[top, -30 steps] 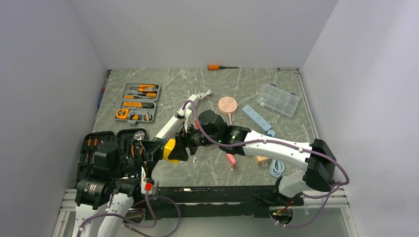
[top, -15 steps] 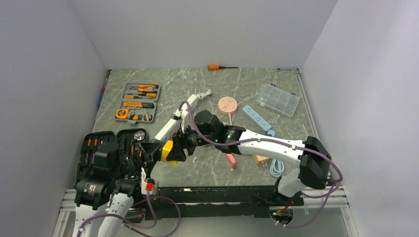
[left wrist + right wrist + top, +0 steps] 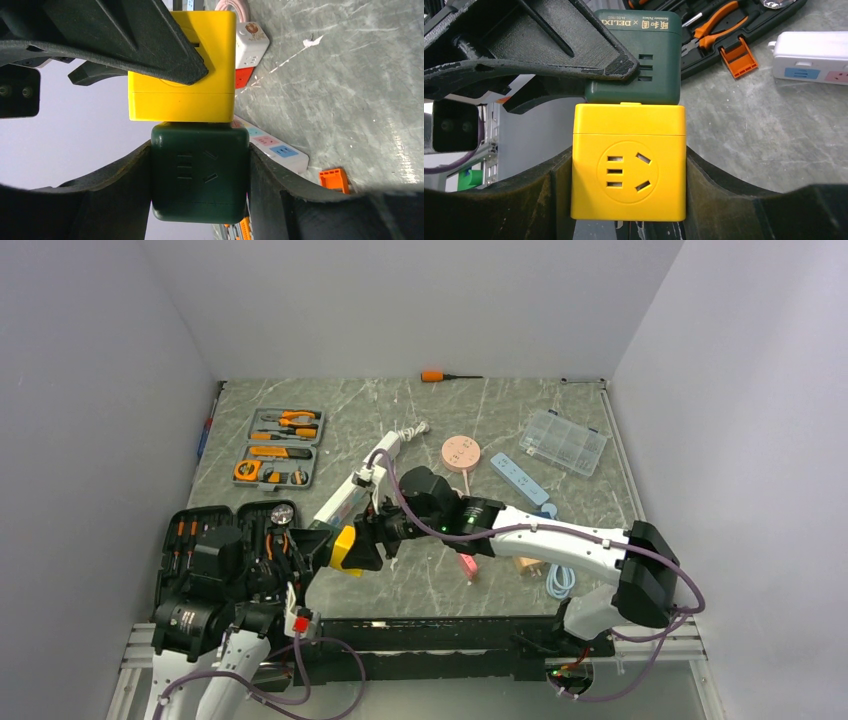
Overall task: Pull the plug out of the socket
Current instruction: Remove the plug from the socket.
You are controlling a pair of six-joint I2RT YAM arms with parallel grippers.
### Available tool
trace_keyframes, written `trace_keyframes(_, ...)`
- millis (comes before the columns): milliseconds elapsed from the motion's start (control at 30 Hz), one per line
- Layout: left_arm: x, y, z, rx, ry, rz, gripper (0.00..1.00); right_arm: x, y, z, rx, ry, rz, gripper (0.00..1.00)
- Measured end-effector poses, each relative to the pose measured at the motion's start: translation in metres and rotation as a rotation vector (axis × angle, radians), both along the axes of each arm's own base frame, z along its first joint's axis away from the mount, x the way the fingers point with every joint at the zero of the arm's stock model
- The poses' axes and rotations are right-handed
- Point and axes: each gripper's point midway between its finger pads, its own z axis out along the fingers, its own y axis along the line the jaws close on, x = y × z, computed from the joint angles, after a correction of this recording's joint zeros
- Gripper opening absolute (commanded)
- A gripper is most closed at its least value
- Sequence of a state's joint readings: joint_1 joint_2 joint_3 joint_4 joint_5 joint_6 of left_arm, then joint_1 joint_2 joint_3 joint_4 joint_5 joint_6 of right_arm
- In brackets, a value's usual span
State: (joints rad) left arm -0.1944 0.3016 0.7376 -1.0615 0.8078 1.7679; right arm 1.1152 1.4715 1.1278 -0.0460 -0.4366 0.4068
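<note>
Cube joint in sight!
Pins between yellow cube (image 3: 629, 170) and green cube (image 3: 659, 50) unseen; open tool case (image 3: 764, 25) cut off at twelve o'clock.

My fingers (image 3: 499, 210) are black. The yellow cube (image 3: 629, 160) is bright and plain. At its 12 o'clock the green cube (image 3: 644, 60) is dark, with pale letters. The table (image 3: 764, 135) is grey with white streaks. The pliers (image 3: 714, 30) have orange handles.
</note>
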Motion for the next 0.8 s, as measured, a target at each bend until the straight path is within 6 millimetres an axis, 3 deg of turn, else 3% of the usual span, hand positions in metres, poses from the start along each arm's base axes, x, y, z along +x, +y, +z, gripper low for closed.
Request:
trace_keyframes(400,-0.002,-0.015,0.004,0.005,-0.039,-0.124,0.00,-0.004,-0.020,0.002,0.006,-0.038,-0.048,0.00)
trace_keyframes(600,0.009,-0.019,0.003,0.019,-0.088,-0.143,0.00,0.001,-0.031,0.004,-0.013,-0.065,-0.105,0.00)
trace_keyframes(700,0.041,0.019,-0.023,0.185,-0.055,0.075,0.00,-0.010,-0.061,-0.013,-0.107,-0.026,-0.109,0.00)
trace_keyframes(800,0.055,0.048,-0.054,0.320,0.042,0.205,0.00,-0.018,-0.081,-0.012,-0.128,-0.018,-0.112,0.00)
